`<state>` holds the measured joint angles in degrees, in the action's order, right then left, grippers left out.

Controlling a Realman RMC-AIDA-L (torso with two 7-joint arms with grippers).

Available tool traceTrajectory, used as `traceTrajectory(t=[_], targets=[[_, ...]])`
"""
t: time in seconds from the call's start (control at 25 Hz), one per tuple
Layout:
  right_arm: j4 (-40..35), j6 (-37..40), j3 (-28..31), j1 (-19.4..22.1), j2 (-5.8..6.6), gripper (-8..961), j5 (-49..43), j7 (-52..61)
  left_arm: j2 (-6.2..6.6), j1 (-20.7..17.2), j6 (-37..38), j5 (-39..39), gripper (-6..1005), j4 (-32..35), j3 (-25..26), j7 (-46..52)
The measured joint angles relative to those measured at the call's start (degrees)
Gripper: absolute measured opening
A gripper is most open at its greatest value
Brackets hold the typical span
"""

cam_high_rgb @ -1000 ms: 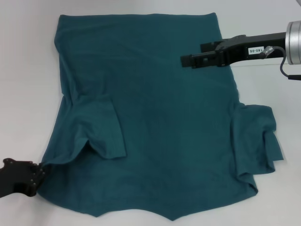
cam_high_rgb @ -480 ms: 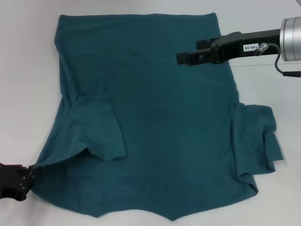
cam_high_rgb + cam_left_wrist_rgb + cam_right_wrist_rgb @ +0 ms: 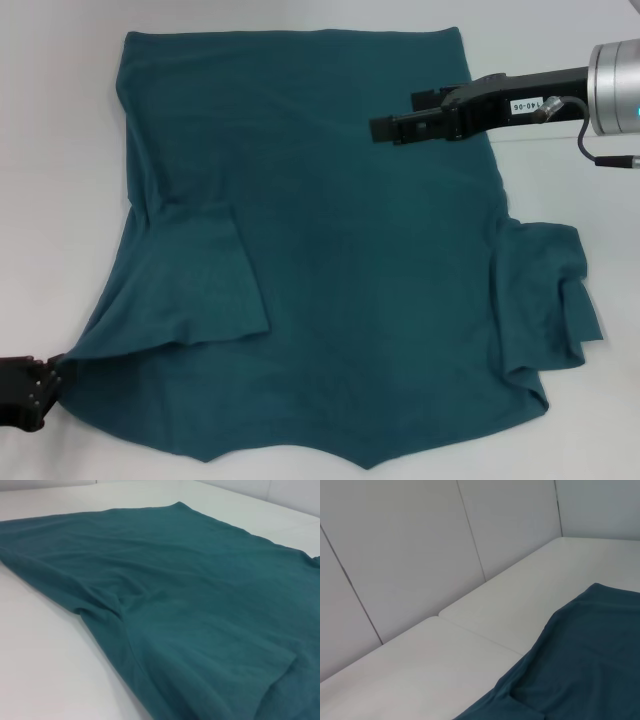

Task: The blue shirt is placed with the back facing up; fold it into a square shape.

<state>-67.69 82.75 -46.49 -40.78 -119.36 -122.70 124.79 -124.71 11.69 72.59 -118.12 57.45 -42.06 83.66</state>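
Teal-blue knit, the blue shirt [image 3: 320,250] lies spread over the white table [image 3: 50,150], its left sleeve folded inward. The left gripper [image 3: 35,392] is clamped on the shirt's near-left corner. The right gripper [image 3: 385,128] hovers over the far-right part; its fingers are apart.

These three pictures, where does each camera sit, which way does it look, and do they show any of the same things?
Head view: from the robot's head, looking down on the blue shirt spread over the white table; left gripper at the shirt's near corner, right gripper over its far part.
Left wrist view: low by the table, looking across the shirt; no robot parts show.
Right wrist view: looks over the shirt's edge toward the wall; no robot parts.
All three share shirt and table.
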Motion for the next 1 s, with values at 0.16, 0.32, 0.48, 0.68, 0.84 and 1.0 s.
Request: traceTrajectory(t=[0.16,0.32,0.48,0.68,0.84,1.0], targets=[[0.0,0.0,0.0,0.0,0.00,940,0.0,0.0,0.08,-0.1,-0.4,-0.1,49,-0.5,0.0,0.6],[0.0,0.0,0.0,0.0,0.00,940,0.1,0.0,0.08,-0.5,-0.4,-0.1,51,-0.5,0.5,0.7],[0.0,0.0,0.0,0.0,0.00,939,0.0,0.0,0.08,-0.8,0.1,0.0,53,-1.1,2.1,0.6],[0.4,0.0,0.0,0.0,0.00,939,0.0,0.0,0.01,-1.2,0.3,1.2,55,-1.8,2.4,0.4],[0.5,0.0,0.0,0.0,0.00,939,0.0,0.0,0.00,-1.2,0.4,1.2,56,-2.6,2.4,0.4],[0.5,0.0,0.0,0.3,0.00,939,0.1,0.0,-0.01,-1.1,0.6,1.0,58,-2.9,2.3,0.3]])
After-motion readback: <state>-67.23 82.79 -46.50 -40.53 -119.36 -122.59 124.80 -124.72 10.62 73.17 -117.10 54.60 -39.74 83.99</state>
